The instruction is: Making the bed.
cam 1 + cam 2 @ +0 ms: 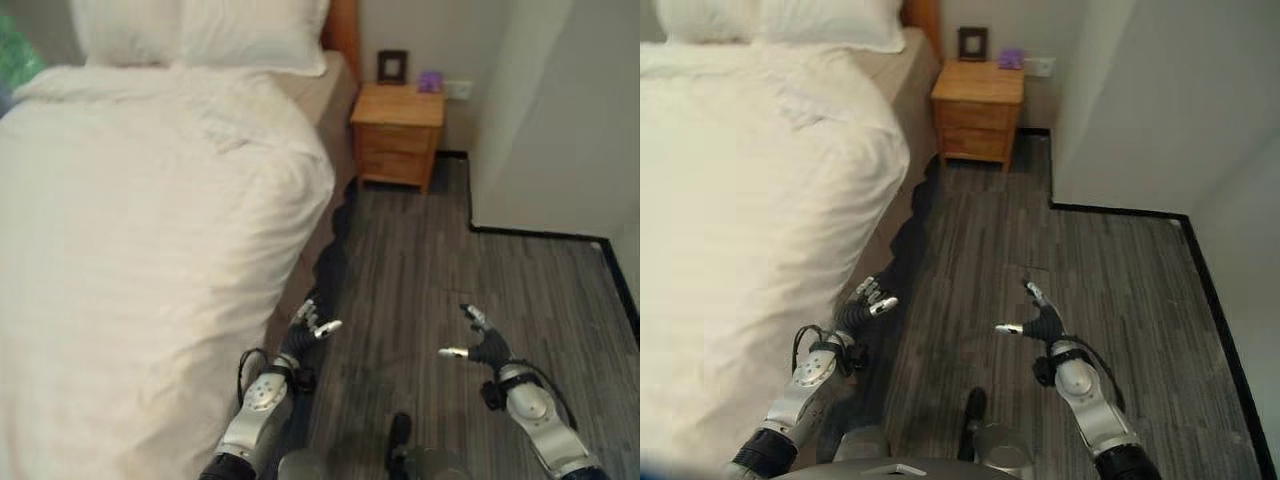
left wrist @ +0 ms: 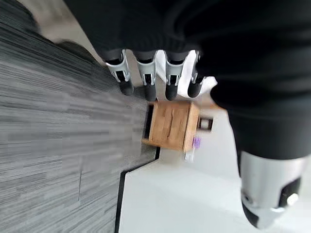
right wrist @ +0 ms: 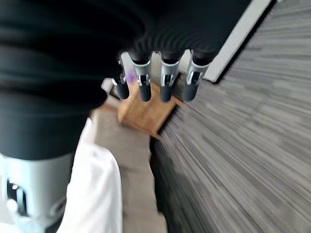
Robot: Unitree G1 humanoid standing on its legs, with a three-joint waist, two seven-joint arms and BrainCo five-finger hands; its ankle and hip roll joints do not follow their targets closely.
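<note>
A bed with a white duvet (image 1: pixel 130 230) takes up the left of the head views, the cover hanging over the bed's right side. White pillows (image 1: pixel 200 30) lie at its head. My left hand (image 1: pixel 308 332) hangs low beside the bed's edge, apart from the cloth, fingers relaxed and holding nothing. My right hand (image 1: pixel 482 345) is over the grey floor to the right, fingers spread and empty. The left wrist view has the left hand's fingers (image 2: pixel 146 80) straight, and the right wrist view has the right hand's fingers (image 3: pixel 163 80) straight too.
A wooden nightstand (image 1: pixel 398 135) stands at the bed's head, with a dark picture frame (image 1: pixel 392 66) and a small purple object (image 1: pixel 430 81) on top. A white wall (image 1: pixel 550 110) juts in on the right. Grey plank floor (image 1: pixel 420 270) lies between bed and wall.
</note>
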